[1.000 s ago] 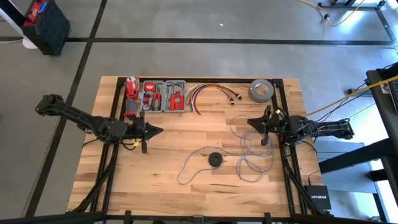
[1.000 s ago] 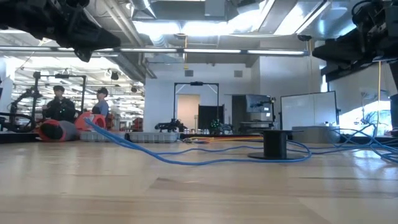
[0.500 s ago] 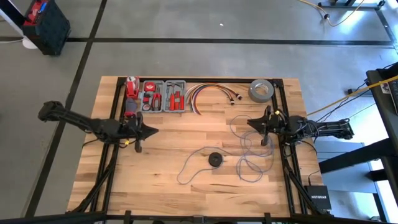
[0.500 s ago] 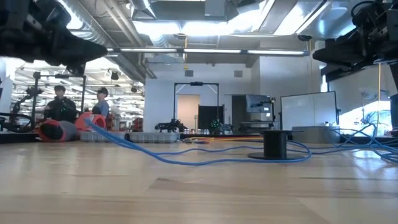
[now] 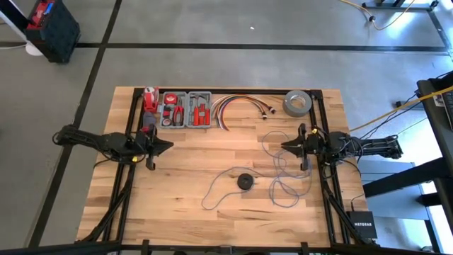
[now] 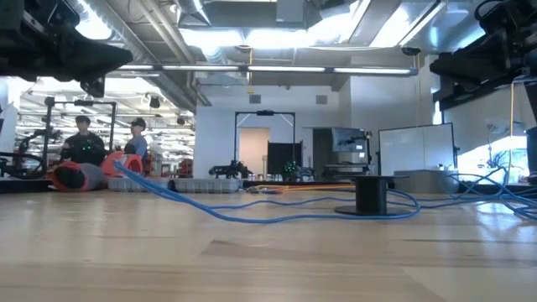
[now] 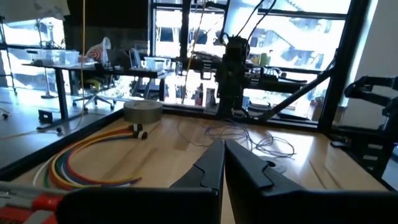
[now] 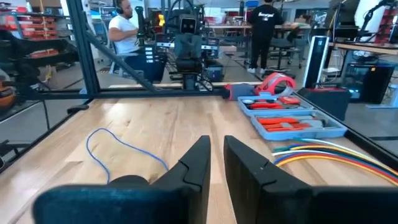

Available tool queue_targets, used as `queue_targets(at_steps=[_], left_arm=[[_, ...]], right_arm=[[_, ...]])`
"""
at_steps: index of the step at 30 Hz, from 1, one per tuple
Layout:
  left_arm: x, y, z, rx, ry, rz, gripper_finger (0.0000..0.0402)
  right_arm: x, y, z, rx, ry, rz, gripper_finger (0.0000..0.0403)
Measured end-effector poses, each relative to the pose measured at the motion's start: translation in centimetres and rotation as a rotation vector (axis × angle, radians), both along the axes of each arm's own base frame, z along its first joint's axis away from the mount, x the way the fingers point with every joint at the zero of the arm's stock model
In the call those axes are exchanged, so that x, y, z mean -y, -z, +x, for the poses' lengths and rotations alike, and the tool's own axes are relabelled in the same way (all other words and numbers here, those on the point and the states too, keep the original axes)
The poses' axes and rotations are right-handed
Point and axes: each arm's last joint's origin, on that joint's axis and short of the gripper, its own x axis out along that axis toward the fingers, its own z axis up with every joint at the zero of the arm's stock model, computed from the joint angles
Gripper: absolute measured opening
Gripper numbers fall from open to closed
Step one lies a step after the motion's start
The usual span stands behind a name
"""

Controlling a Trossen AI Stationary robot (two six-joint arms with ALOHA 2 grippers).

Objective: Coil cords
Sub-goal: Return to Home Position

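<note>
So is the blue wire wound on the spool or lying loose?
Loose: the blue wire sprawls in open loops across the table, around the upright black spool.

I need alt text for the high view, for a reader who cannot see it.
Seen from above, a thin blue wire lies in loose loops on the wooden table, near a small black spool. The left gripper and right gripper hover above its left and right sides, holding nothing.

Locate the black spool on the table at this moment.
High view: the black spool stands near the centre of the table, with the blue wire trailing off both sides.
</note>
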Motion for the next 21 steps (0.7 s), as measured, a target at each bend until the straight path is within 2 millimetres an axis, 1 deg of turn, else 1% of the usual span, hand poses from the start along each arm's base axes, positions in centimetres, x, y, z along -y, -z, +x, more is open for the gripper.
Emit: queue_targets(at_steps=[5,10,15,21], left_arm=[[-0.12,0.23,0.04,-0.02,-0.013,-0.006,0.0008],[-0.24,0.22,0.05,-0.019,-0.026,-0.005,0.0008],[-0.15,0.18,0.06,-0.012,0.008,-0.022,0.0008],[-0.14,0.24,0.07,-0.024,0.008,0.021,0.0008]], right_arm=[[0.11,-0.06,-0.01,0.006,0.038,0.004,0.005],[0.01,0.75,0.42,0.071,0.017,0.003,0.005],[-0.05,0.77,0.43,0.075,-0.002,-0.016,0.005],[-0.14,0.86,0.44,0.069,-0.034,-0.016,0.005]])
